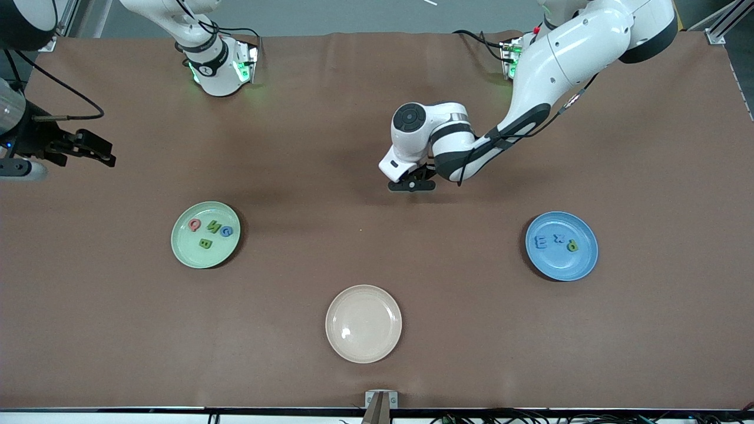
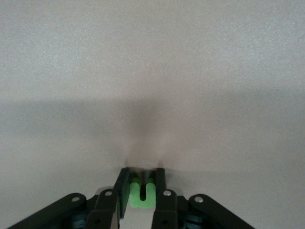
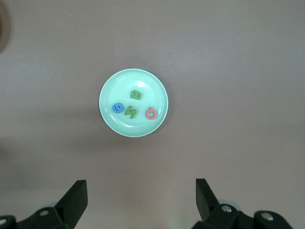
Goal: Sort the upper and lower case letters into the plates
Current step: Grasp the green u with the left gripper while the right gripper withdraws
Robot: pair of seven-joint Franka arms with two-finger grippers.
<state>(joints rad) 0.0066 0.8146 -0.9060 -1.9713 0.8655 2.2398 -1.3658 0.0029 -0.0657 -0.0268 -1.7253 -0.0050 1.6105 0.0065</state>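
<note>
My left gripper [image 1: 412,186] [image 2: 142,177] is low over the bare brown cloth at the table's middle, shut on a small bright green letter [image 2: 142,198] shaped like a u or n. That letter is hidden in the front view. The mint green plate [image 1: 179,250] [image 3: 108,86] holds a pink Q [image 1: 195,224], a green N [image 1: 212,227], a blue G [image 1: 227,231] and a green B [image 1: 205,242]. The blue plate [image 1: 562,270] holds a blue E [image 1: 540,241], a blue x [image 1: 559,238] and a green letter [image 1: 572,246]. My right gripper [image 1: 97,152] [image 3: 141,188] hangs open and empty, high over the right arm's end of the table.
A cream-beige plate [image 1: 363,347] with nothing in it lies nearest the front camera, midway between the two other plates. A brown cloth [image 1: 377,106] covers the whole table. A small speck [image 1: 361,230] lies on the cloth near the middle.
</note>
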